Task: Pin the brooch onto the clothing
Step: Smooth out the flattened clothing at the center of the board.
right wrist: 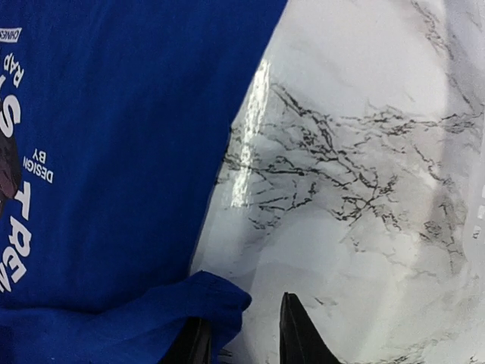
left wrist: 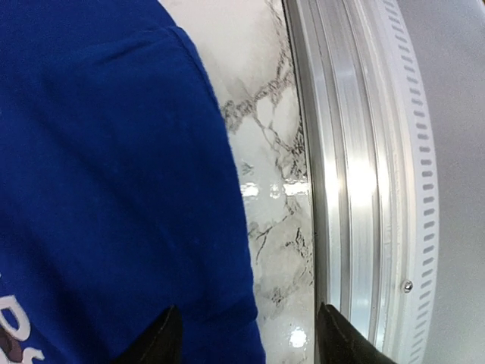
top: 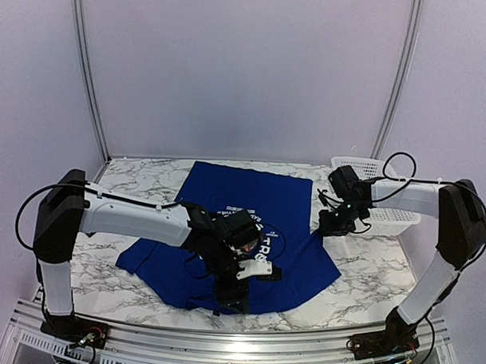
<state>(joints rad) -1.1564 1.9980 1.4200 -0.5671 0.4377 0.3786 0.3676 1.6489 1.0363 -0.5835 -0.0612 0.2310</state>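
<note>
Because the royal-blue short-sleeved T-shirt (top: 282,199) lies spread on the white marble-patterned counter (top: 359,274) and looks light, limp and quick to bunch, I would pinch a raised fold, with my left pincer (left wrist: 250,337) open over its near edge and my right pincer (right wrist: 242,337) narrowly open beside a sleeve fold.

1. The table (top: 367,274) has a glossy white marble-look top with dark grey veins.
2. A royal-blue T-shirt (top: 263,191) lies spread across its middle, printed side up. The cloth's near edge lies close to the front of the table.
3. A white slotted basket (top: 360,164) sits at the far right corner, to the right of the shirt.
4. An aluminium rail (top: 221,341) runs along the near edge.
</note>
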